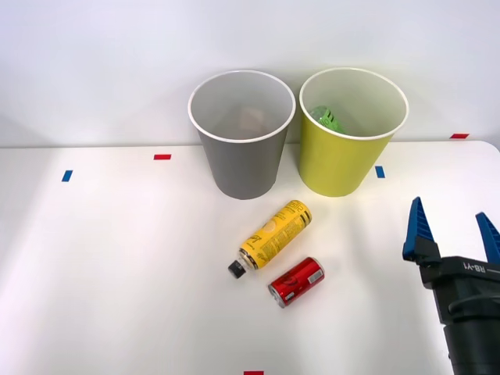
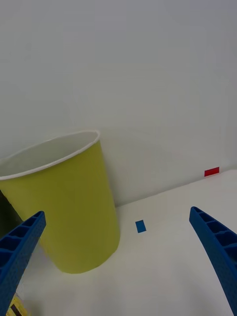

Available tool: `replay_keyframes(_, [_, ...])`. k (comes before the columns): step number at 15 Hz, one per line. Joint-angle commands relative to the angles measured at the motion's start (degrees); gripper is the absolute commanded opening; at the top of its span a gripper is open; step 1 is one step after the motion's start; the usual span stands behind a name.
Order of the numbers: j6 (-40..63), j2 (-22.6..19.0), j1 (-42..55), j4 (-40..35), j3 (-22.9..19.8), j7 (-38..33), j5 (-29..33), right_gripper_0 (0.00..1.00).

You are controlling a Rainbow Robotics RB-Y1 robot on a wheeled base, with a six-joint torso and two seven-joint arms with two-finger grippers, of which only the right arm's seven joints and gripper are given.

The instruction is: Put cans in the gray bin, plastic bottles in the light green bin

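On the white surface two round tapered bins stand upright side by side near the back wall, just beside each other. The gray bin is on the left and the light green bin on the right; both have white rims. Inside the light green bin a green plastic bottle shows against the far inner wall. Something pale lies low inside the gray bin, too indistinct to identify.

In front of the bins, near the middle of the surface, the yellow plastic bottle lies on its side at a slant, its black cap pointing toward the front left. Just beside it, nearer the front, the red can lies on its side at a similar slant; whether the two touch cannot be told.

The right hand hovers at the right side, well apart from the bottle and the can, its blue ribbed fingers spread wide and holding nothing. From the wrist camera the light green bin stands ahead of the hand, with a small blue tape mark on the surface beside it.
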Motion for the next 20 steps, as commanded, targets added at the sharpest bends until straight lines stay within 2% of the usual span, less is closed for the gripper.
replay_keyframes(1, [2.2, 1.6, 1.0, 0.2, -1.0, -0.2, 0.9, 1.0])
replay_keyframes(3, [3.4, 3.3, 0.6, 0.2, -2.3, -1.2, 4.0, 1.0])
replay_keyframes(6, [3.2, 5.4, 0.4, 1.8, -3.2, -11.9, 14.1, 1.0])
replay_keyframes(9, [-1.6, 7.3, -2.4, 8.1, -5.3, -23.2, 25.7, 1.0])
replay_keyframes(12, [-5.5, 8.7, -2.1, 11.3, -6.0, -32.0, 33.8, 1.0])
replay_keyframes(14, [-9.7, 8.1, -1.4, 14.7, -6.4, -32.1, 39.2, 1.0])
replay_keyframes(16, [-11.9, 7.2, 0.3, 16.4, -6.1, -30.6, 41.5, 1.0])
replay_keyframes(18, [-12.6, 6.8, 4.1, 16.4, -4.6, -22.8, 40.4, 1.0])
replay_keyframes(20, [-12.6, 5.4, 6.7, 16.4, -2.3, -18.2, 37.8, 1.0])
